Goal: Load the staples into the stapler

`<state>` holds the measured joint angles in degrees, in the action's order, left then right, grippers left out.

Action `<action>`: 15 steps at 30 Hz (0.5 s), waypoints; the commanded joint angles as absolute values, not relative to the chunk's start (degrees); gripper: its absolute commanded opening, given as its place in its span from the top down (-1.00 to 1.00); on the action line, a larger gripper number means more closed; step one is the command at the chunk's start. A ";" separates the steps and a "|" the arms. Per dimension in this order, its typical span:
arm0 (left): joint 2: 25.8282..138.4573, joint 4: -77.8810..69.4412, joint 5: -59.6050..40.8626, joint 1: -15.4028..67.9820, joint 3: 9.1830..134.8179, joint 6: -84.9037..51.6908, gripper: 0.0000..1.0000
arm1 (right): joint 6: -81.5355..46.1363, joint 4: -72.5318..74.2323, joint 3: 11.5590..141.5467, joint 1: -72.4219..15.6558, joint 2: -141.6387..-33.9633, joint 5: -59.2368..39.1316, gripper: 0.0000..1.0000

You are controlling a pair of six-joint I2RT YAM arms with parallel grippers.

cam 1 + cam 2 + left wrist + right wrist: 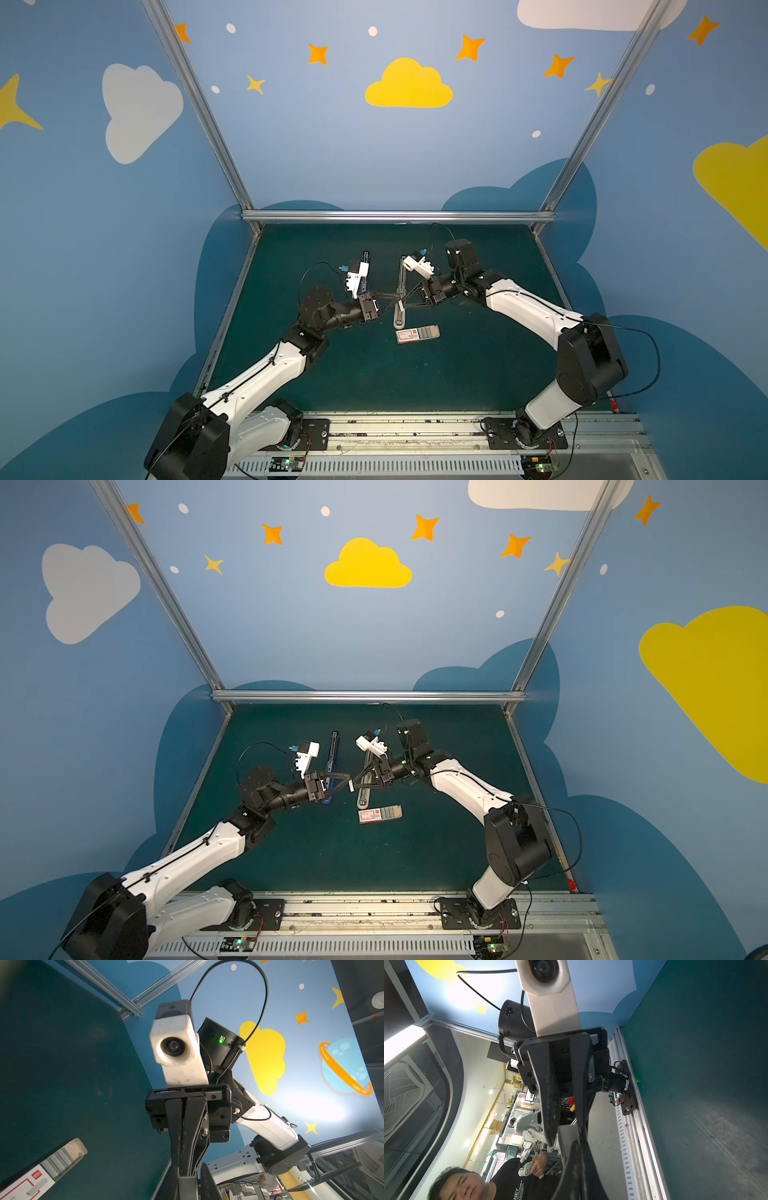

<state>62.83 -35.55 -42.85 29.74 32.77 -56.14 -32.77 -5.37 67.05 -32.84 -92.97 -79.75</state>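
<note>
Over the middle of the dark green worktop [332,854], my left tool [347,780] and my right tool [356,780] meet tip to tip, raised off the surface. A short silvery-grey strip of staples [351,786] sits between the tips.

Left tool: clenched on the strip; the right wrist view shows the strip between its fingers.

Right tool: clenched, tips at the strip. Whether it also grips the strip I cannot tell.

At 5 o'clock from the meeting point, near it, the staples box [380,813] lies flat on the worktop. Its beige tray [80,1146] is slid partly out, exposing rows of staples [59,1160].

A long grey piece [363,798] runs from 12 to 6 o'clock beneath the right tool. A long black-and-blue piece [333,750] lies parallel to it, at 11 o'clock from the meeting point. Which piece is the stapler I cannot tell.
</note>
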 commanded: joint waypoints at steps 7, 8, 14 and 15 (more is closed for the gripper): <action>61.14 -31.69 -41.95 30.41 35.89 -52.36 0.73 | -30.41 -9.35 67.58 -31.45 -92.15 -76.99 0.73; 60.80 -29.58 -41.10 30.37 36.31 -51.39 0.74 | -29.95 -10.36 67.59 -31.06 -92.04 -76.61 0.64; 59.63 -19.38 -37.01 29.65 38.43 -46.90 0.77 | -29.86 -11.43 65.87 -27.70 -90.56 -73.74 0.47; 59.49 -17.80 -36.45 29.62 38.81 -46.17 0.77 | -29.96 -11.66 65.55 -27.21 -90.34 -73.09 0.47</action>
<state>60.62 -24.12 -38.92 30.00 36.84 -50.24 -30.83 -9.76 66.67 -28.53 -92.73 -75.66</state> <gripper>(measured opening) 0.126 0.262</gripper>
